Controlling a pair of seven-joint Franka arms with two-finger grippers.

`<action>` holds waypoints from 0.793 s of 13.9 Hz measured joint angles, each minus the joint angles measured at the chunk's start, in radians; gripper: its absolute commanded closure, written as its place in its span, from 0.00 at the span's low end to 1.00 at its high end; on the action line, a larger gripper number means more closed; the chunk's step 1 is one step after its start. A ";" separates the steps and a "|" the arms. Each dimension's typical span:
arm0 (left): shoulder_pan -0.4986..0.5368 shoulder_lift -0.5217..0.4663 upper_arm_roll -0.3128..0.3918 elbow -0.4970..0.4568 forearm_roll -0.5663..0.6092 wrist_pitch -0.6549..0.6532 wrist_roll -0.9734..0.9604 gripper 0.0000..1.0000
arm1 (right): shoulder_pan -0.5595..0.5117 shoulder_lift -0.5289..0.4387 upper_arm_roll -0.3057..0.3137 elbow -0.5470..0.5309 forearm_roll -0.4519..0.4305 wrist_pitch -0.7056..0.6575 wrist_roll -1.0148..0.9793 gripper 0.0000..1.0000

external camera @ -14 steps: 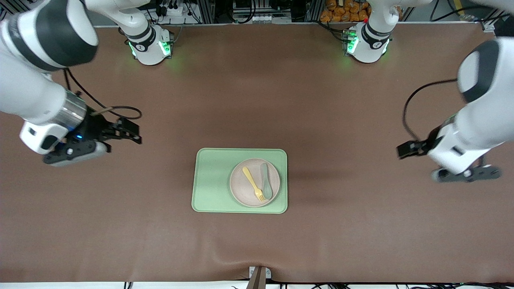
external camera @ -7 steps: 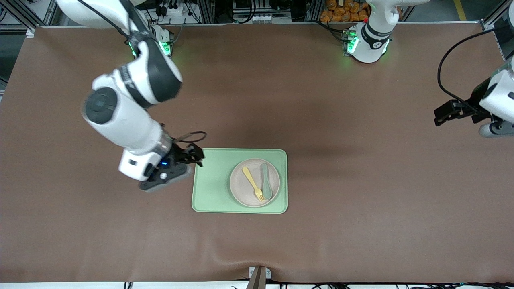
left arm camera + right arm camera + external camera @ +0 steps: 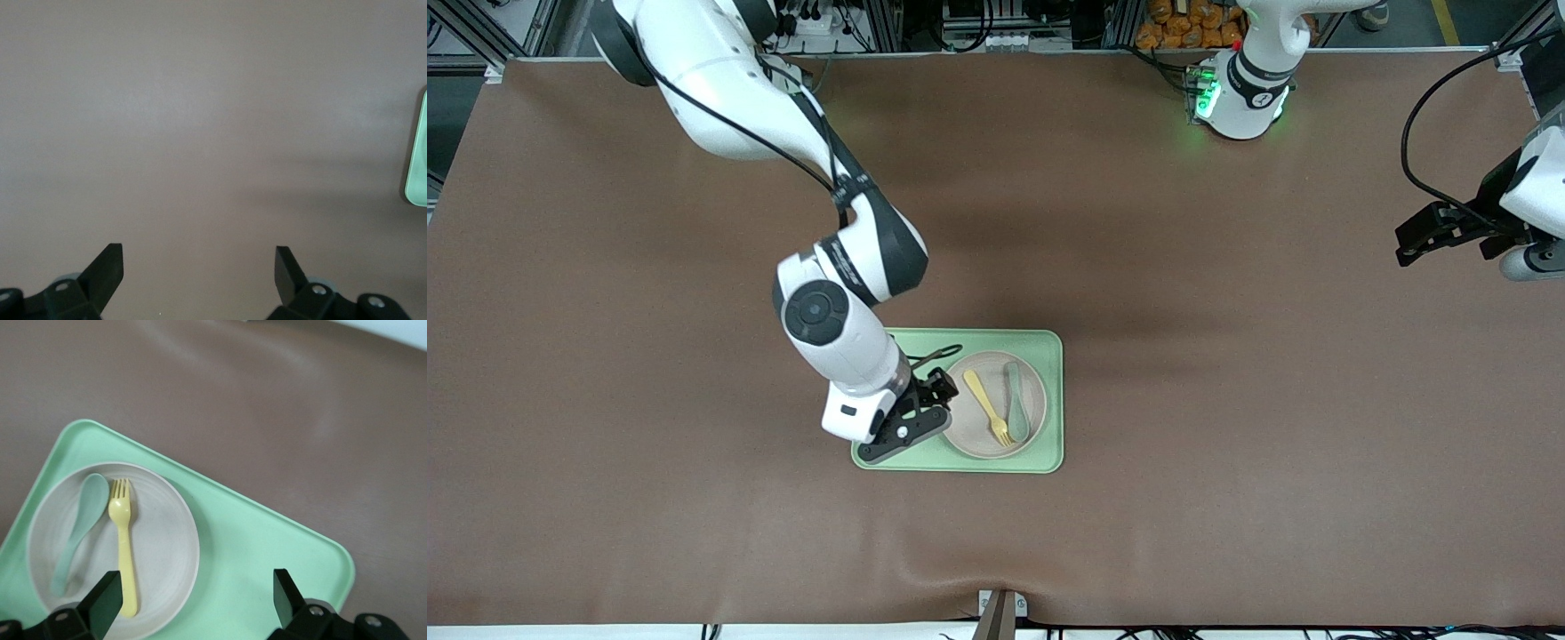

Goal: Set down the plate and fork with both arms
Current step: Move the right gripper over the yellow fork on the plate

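Moved since the earlier views: right gripper point(image 3: 935, 402), swung in from the right arm's end of the table, now over the tray point(image 3: 1049, 444) at the plate's edge; left gripper point(image 3: 1436, 233), drawn back and waiting over bare table at the left arm's end

Right gripper: jaws spread wide, nothing held
Left gripper: jaws spread wide, nothing held, bare mat below it in its wrist view

Plate point(image 3: 1036, 418): round, pale beige-pink, resting on the green tray toward the left arm's end of it
Fork point(image 3: 987, 406): pale yellow, lying on the plate, tines toward the front camera
Spoon point(image 3: 1015, 400): grey-green, on the plate just beside the fork

Task progress: barely begun by the look of it; plate and fork both untouched, each yet to be gripped, lifted and set down

Surface: brown mat point(image 3: 1227, 498) over the whole table, slightly rippled at the front edge
Room: metal framing, cables and orange items along the edge by the arms' green-lit bases
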 measured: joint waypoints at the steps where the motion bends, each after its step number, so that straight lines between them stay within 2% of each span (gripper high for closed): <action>1: 0.000 0.000 0.000 -0.001 0.000 -0.009 0.000 0.00 | 0.005 0.026 0.000 0.003 0.000 0.009 0.000 0.00; 5: 0.000 0.000 -0.002 -0.007 0.000 -0.020 0.000 0.00 | 0.040 0.080 -0.005 0.014 -0.006 0.015 0.053 0.04; 11: 0.000 0.001 -0.004 -0.013 0.000 -0.021 0.000 0.00 | 0.128 0.119 -0.043 0.020 -0.026 0.027 0.098 0.13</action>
